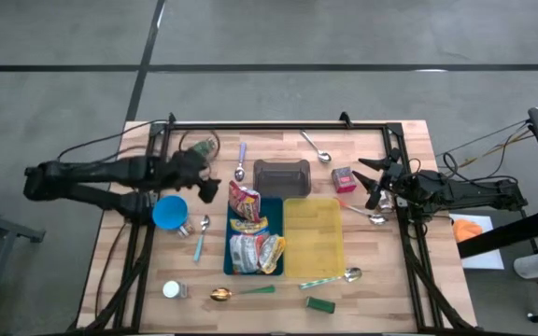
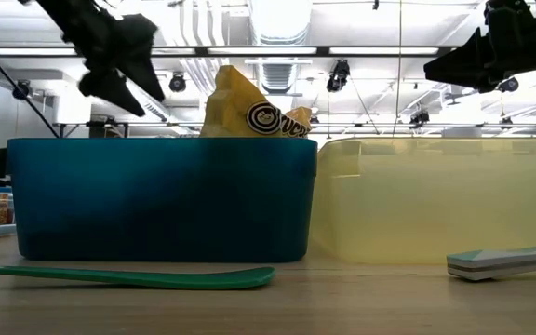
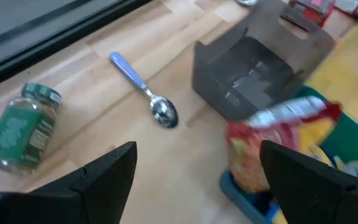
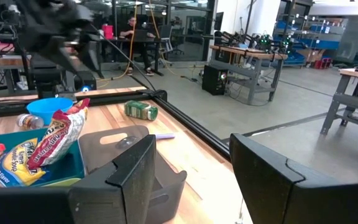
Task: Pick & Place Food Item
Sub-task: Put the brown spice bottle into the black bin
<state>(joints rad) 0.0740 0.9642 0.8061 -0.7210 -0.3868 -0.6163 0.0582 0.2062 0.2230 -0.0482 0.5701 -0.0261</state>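
Several snack bags lie in the blue bin [image 1: 271, 207]. One red-and-yellow bag [image 1: 244, 201] stands up at the bin's far end, and it also shows in the left wrist view [image 3: 272, 140] and the right wrist view. My left gripper [image 1: 209, 189] hangs open above the table, just left of that bag, slanting down, with nothing between its fingers [image 3: 114, 171]. My right gripper [image 1: 374, 183] waits open and level at the table's right side, right of the yellow bin [image 1: 313, 238].
An empty dark grey bin [image 1: 282, 176] stands beyond the blue bin. A green spice jar [image 1: 204, 147], a blue-handled spoon [image 3: 145, 93], a blue cup [image 1: 170, 212], a small red pack [image 1: 343, 178] and more spoons lie around the bins.
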